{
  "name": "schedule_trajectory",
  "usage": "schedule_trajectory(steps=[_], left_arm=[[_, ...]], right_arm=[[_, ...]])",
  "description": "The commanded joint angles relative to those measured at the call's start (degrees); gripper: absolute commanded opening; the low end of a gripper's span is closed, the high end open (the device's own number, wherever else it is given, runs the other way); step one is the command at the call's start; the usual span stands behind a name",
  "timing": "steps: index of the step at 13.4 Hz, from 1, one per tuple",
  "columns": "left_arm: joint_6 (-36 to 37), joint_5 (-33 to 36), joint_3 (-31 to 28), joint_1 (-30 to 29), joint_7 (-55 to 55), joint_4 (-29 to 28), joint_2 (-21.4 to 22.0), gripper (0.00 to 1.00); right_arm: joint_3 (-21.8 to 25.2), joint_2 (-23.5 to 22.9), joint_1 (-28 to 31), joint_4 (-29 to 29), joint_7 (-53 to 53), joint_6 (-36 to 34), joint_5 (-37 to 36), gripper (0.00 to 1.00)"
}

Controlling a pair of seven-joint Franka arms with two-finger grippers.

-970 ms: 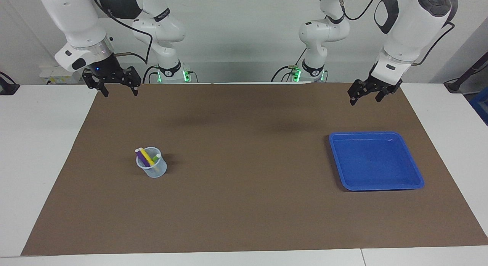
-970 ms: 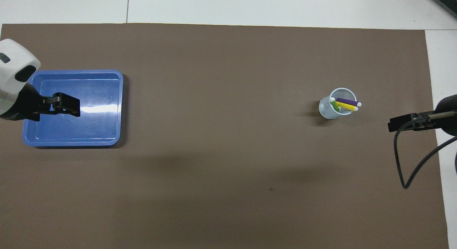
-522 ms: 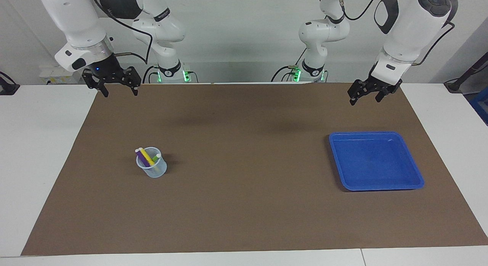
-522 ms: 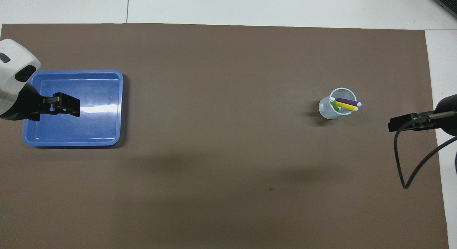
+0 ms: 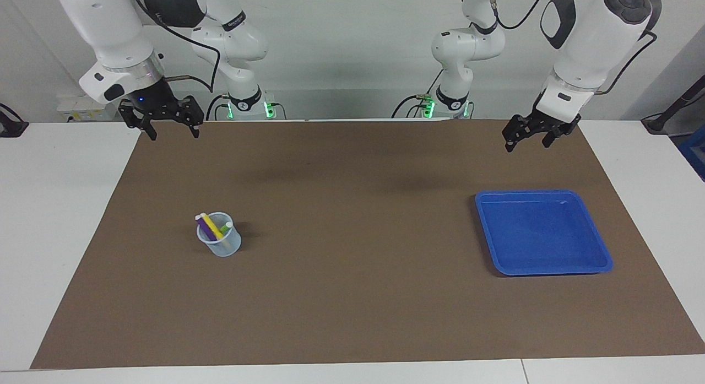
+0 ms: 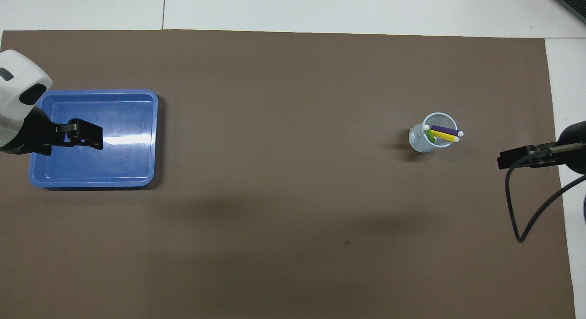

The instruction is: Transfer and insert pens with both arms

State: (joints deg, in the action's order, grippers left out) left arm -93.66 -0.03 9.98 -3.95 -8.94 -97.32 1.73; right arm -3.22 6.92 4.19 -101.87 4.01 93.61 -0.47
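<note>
pens in the cup, both my grippers up and holding nothing

my right gripper hangs with fingers spread over the brown mat, and my left gripper hangs spread too, above the mat by the blue tray. the green pen, yellow pen and purple pen lean in the clear cup, toward my right arm's end of the table, well apart from the tray.

The brown mat is mostly bare. Only two things stand in the way: a clear cup with pens sticking out, and a blue tray. There is wide open room between them.
</note>
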Motion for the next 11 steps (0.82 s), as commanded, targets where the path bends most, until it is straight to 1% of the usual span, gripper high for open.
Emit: schedule_trajectory(steps=[1, 11], left_arm=[[0.14, -0.24, -1.02, 1.05, 0.59, -0.68, 1.09, 1.00], [-0.12, -1.29, -1.02, 1.05, 0.15, -0.50, 1.09, 1.00]], right_arm=[[-0.21, 0.81, 0.65, -0.44, 1.79, -0.09, 0.64, 1.00], [-0.21, 0.81, 0.65, -0.44, 1.79, -0.09, 0.64, 1.00]])
